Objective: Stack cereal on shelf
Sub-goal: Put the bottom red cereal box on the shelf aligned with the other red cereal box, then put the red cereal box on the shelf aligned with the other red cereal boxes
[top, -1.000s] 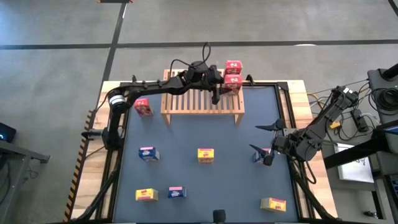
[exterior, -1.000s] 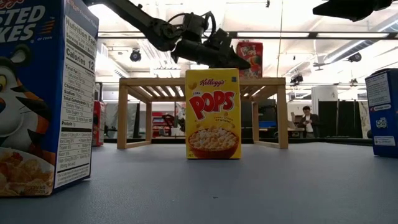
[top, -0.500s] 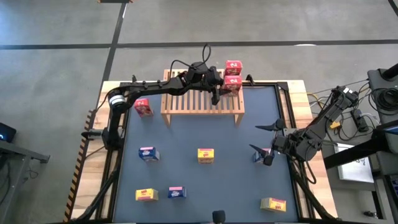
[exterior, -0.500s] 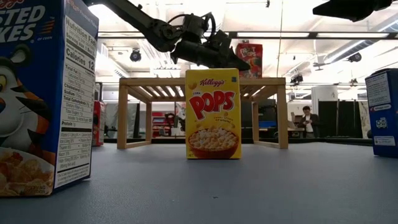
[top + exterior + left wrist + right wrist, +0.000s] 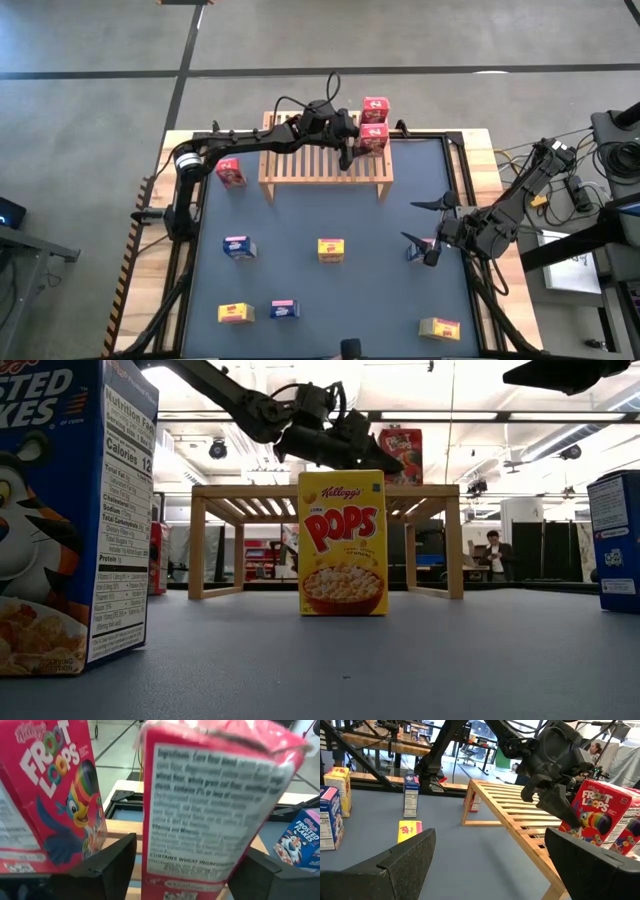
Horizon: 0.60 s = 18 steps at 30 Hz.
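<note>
The wooden slatted shelf (image 5: 325, 160) stands at the table's far side. Two red cereal boxes stand upright on its far right part, one at the far edge (image 5: 375, 105) and one nearer (image 5: 372, 135). My left gripper (image 5: 350, 145) is open over the shelf, and its fingers stand on either side of the nearer red box (image 5: 205, 805). My right gripper (image 5: 420, 225) is open and empty over the table's right side, next to a blue box (image 5: 420, 250). A third red box (image 5: 230, 172) stands on the table left of the shelf. My left gripper's fingers come level from the table's left and stand on either side of the nearer red box, beside its narrow printed side (image 5: 200, 850). A strip of gap shows at one finger (image 5: 115, 865). Whether the other finger (image 5: 270, 875) touches, I cannot tell.
Loose boxes stand on the grey mat: blue (image 5: 238, 247), yellow (image 5: 331, 250), yellow (image 5: 235, 313), blue (image 5: 284, 309), yellow (image 5: 440, 328). The low view shows the yellow box (image 5: 342, 542) before the shelf (image 5: 325, 492). Most of the shelf's slats are bare.
</note>
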### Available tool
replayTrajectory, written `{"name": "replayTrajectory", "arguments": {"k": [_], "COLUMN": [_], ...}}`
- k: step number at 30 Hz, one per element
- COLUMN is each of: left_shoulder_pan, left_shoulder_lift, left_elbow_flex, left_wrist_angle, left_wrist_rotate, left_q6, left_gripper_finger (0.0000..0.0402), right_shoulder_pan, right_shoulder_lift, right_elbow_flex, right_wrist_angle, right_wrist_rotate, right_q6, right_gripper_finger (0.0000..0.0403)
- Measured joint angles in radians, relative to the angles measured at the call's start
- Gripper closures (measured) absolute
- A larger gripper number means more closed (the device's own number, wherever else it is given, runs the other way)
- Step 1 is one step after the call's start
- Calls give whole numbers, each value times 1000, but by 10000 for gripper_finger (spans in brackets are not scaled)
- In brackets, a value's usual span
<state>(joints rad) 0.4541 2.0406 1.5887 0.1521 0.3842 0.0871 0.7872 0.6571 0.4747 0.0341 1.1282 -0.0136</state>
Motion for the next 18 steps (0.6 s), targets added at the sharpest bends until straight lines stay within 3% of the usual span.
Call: {"name": "replayTrajectory", "arguments": {"k": [7,18], "left_shoulder_pan": [7,28], "left_shoulder_lift": [-22,-155], "left_elbow_flex": [0,2], "left_wrist_angle": [-71,-369], "left_wrist_rotate": [0,-41], "left_q6": [5,92], "left_gripper_finger": [125,122], "right_shoulder_pan": [0,0], "right_shoulder_lift": [0,0], "right_elbow_flex": [0,0], "right_wrist_angle": [0,0], "right_wrist_rotate": [-1,-1], "right_q6": [5,16], "right_gripper_finger": [39,39]}}
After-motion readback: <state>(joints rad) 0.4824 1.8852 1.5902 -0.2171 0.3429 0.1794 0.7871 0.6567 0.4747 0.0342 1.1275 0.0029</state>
